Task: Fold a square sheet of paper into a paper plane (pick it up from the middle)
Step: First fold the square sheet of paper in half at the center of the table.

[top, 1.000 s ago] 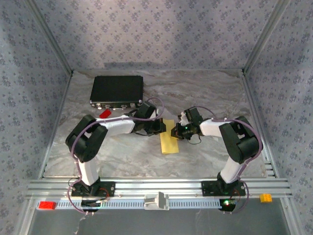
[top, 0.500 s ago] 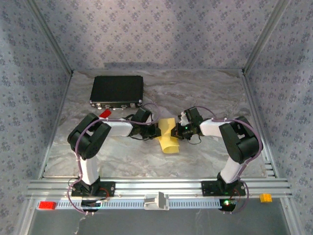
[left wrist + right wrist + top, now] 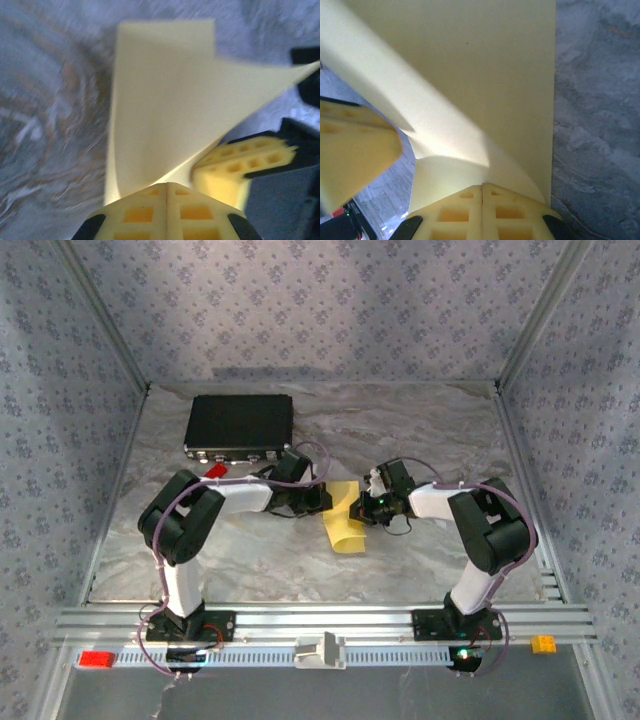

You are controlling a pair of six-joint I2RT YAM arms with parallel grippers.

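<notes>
The square sheet of paper [image 3: 343,522], pale yellow, lies as a folded strip at mid-table, its near half lifted and curled. My left gripper [image 3: 324,500] is shut on its left edge. My right gripper [image 3: 361,508] is shut on its right edge. In the left wrist view the paper [image 3: 160,95] rises curved from my shut left gripper [image 3: 166,184], with the right gripper's fingers [image 3: 245,161] close at the right. In the right wrist view the paper [image 3: 485,70] rises from my shut right gripper [image 3: 482,186]; a left fingertip [image 3: 355,150] is at the left. The paper plane is out of view.
A black rectangular case [image 3: 239,425] lies at the back left with a small red brick [image 3: 213,472] just in front of it. On the front rail sit a red block [image 3: 96,659], a white part [image 3: 320,650] and an orange block [image 3: 543,644]. Patterned walls enclose three sides.
The left gripper has moved only a little with the paper's edge. The near part of the strip has lifted and bulged into a curl. The right arm has hardly moved.
</notes>
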